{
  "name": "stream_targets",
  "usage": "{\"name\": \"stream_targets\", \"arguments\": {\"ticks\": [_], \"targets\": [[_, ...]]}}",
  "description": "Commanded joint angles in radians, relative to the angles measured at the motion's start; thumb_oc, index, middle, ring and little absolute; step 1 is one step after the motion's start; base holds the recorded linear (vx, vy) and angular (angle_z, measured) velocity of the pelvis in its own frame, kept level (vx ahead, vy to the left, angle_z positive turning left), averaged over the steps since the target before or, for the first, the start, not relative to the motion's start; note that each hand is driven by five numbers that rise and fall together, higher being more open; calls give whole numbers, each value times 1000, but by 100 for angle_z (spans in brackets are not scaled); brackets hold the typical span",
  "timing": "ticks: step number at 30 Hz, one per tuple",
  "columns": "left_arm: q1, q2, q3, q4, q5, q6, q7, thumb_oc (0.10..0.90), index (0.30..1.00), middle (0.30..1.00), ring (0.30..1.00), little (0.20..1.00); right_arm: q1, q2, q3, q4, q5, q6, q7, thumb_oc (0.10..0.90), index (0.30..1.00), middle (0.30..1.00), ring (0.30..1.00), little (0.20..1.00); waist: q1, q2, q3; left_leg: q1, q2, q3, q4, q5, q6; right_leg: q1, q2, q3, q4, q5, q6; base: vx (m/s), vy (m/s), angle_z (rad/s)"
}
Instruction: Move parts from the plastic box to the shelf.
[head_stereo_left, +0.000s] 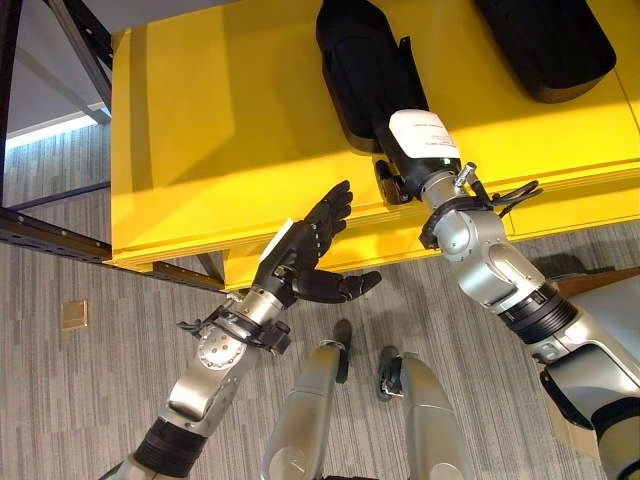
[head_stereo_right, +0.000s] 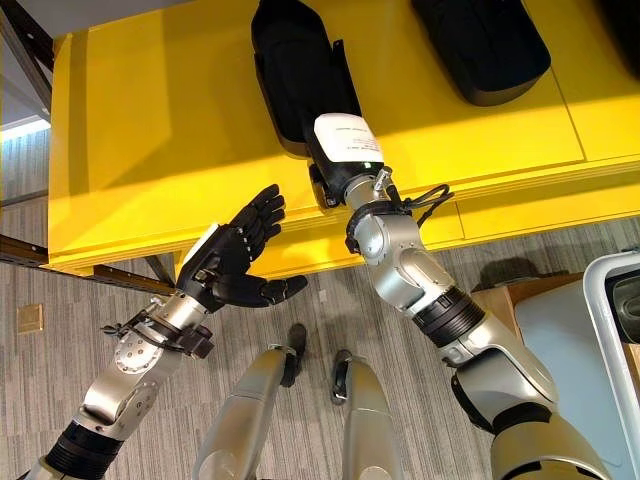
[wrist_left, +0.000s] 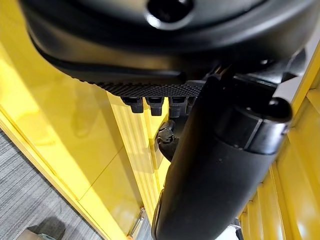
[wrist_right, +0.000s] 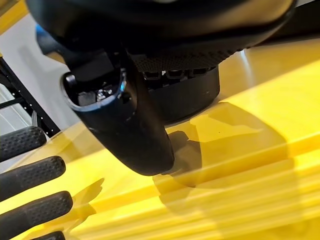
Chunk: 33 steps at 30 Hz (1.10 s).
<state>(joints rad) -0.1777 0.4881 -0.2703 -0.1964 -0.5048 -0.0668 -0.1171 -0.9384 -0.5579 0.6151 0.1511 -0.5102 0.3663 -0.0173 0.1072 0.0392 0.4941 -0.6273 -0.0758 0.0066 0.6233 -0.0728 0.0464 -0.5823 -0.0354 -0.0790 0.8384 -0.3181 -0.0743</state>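
Nearest me, my left robot hand (head_stereo_left: 305, 255) hangs open and empty just off the front edge of the yellow shelf (head_stereo_left: 200, 120), out of the way, I'd guess. Farther in, my right robot hand (head_stereo_right: 340, 150) rests against the black part (head_stereo_right: 295, 70) lying on the shelf; I can't tell its grip. A second black part (head_stereo_right: 480, 45) lies beyond.

Grey striped carpet floor (head_stereo_left: 90, 400) under a dark metal frame (head_stereo_left: 40, 235)

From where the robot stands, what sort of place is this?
Probably a workshop or storeroom: a glossy yellow metal shelf on a dark steel frame, long black moulded parts laid on it, and grey striped carpet flooring.
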Motion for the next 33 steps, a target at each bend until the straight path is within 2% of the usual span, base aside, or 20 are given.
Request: {"name": "stream_targets", "arguments": {"ticks": [1,9,12,13,15,18,21,30,33], "targets": [[2,-42,50,-137,-3,-87,-10,900,1000,1000,1000,1000,-60,25,-2,-143,-53,-51,-26,900,1000,1000,1000,1000,-6,-6,-35,77,-42,10,55,-185,66,17,36,53,-88,78,16,0,0,0],[0,-42,44,-129,10,-96,-5,900,1000,1000,1000,1000,-69,21,-25,-129,-91,-106,-104,900,1000,1000,1000,1000,-7,-2,-36,76,-45,10,50,-183,67,17,36,53,-95,81,17,0,0,0],[-1,-42,43,-133,21,-92,8,900,1000,1000,1000,1000,-68,22,-36,-143,-160,-126,-165,900,1000,1000,1000,1000,-10,1,-36,77,-45,10,47,-181,66,16,36,56,-96,83,17,0,0,0],[-2,-41,40,-128,20,-95,15,900,1000,1000,1000,1000,-71,17,-48,-145,-214,-137,-238,900,1000,1000,1000,1000,-12,4,-38,78,-44,11,46,-182,66,16,36,57,-99,84,18,0,0,0],[-7,-42,35,-126,17,-93,27,900,1000,1000,1000,1000,-74,14,-64,-155,-228,-152,-324,900,1000,1000,1000,1000,-15,6,-38,79,-44,12,44,-181,66,17,37,59,-102,85,19,6,35,1],[-10,-44,34,-120,21,-101,43,900,1000,1000,1000,1000,-67,18,-119,-189,-186,-200,-392,900,1000,1000,1000,1000,-22,8,-39,81,-44,13,39,-181,64,17,39,66,-109,88,21,2,12,0],[-8,-52,34,-122,29,-102,57,900,1000,1000,1000,1000,-42,42,-158,-237,-70,-221,-414,900,1000,1000,1000,1000,-29,10,-39,83,-45,14,42,-184,63,20,42,72,-110,87,20,20,29,-6],[-12,-64,33,-105,26,-118,55,900,1000,1000,1000,1000,23,97,-178,-270,19,-323,-436,900,1000,1000,1000,1000,-43,17,-33,81,-43,18,46,-185,63,16,47,86,-110,90,19,2,5,-1],[-14,-69,24,-96,30,-124,68,900,1000,1000,1000,1000,40,122,-172,-292,94,-349,-473,900,1000,1000,1000,1000,-49,17,-35,87,-41,22,33,-181,61,19,49,89,-121,93,19,-12,25,-1]]}}
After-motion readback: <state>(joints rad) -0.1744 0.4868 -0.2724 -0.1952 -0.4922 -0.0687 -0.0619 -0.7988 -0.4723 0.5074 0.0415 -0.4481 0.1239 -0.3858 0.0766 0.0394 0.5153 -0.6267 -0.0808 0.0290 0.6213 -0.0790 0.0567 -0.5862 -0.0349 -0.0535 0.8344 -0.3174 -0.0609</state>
